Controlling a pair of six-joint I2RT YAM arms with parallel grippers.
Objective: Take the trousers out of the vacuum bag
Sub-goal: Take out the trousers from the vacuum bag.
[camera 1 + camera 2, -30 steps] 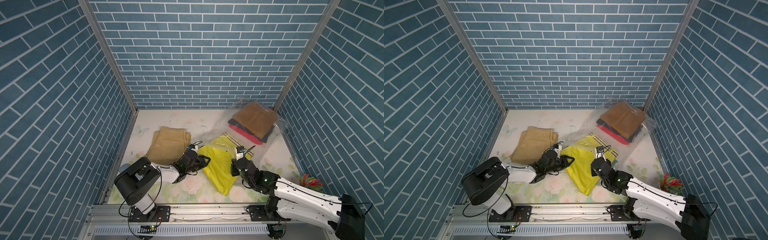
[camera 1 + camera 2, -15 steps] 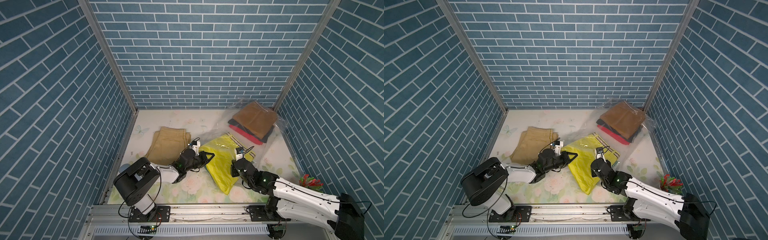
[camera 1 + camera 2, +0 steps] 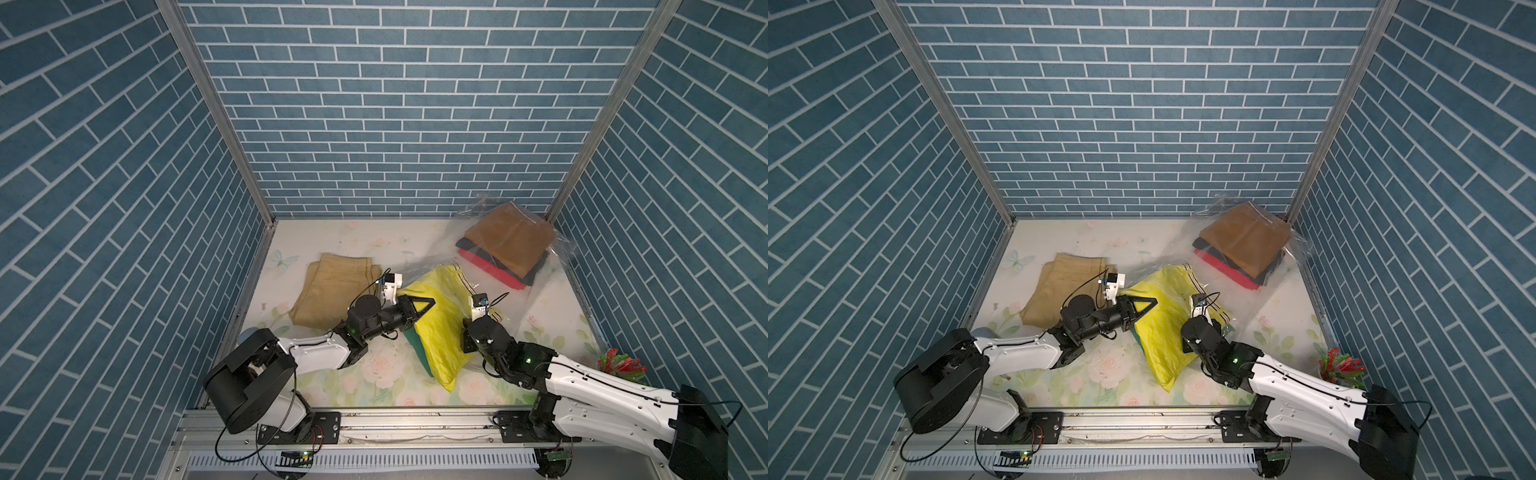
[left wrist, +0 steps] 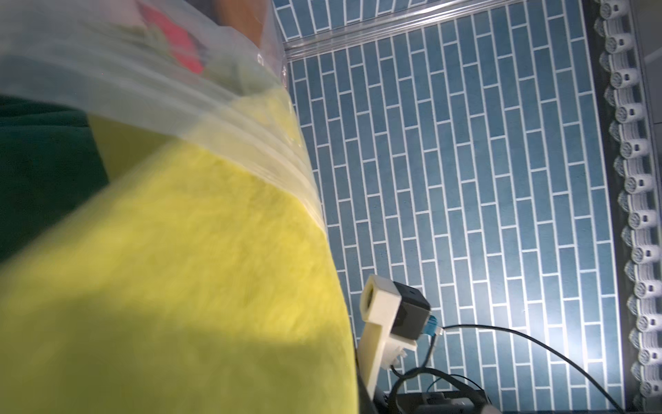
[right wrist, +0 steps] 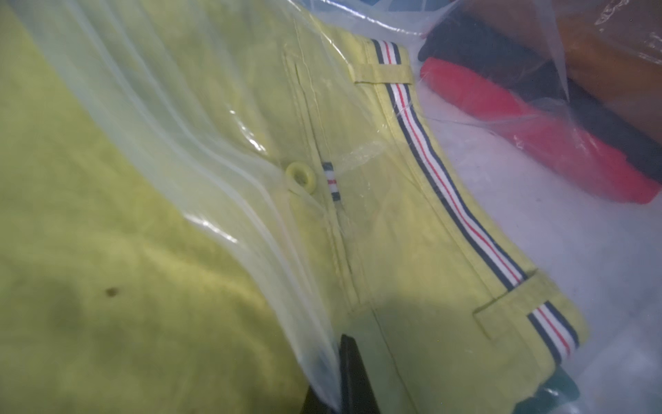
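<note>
**Left end effector has closed on the lime-yellow trousers**

At the left, the khaki trousers (image 3: 332, 291) lie free on the counter (image 3: 374, 374). The left end effector (image 3: 428, 302), open a second ago, is now narrow. It pinches the left edge of the lime-yellow trousers (image 3: 440, 336) and lifts it, so green trousers (image 3: 413, 347) show beneath. The right end effector (image 5: 349, 372) is closed, seemingly on the mouth of the vacuum bag (image 3: 536, 299), which still covers the yellow waistband. I think pulling can begin. The mustard-brown trousers (image 3: 507, 241) wait inside, far right.

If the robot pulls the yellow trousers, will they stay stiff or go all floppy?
Probably floppy: the lime-yellow trousers lie creased and sagging like soft cloth. Likely light too, being thin folded fabric. They may slide out fairly easily, since the vacuum bag over them looks smooth and shiny.
</note>
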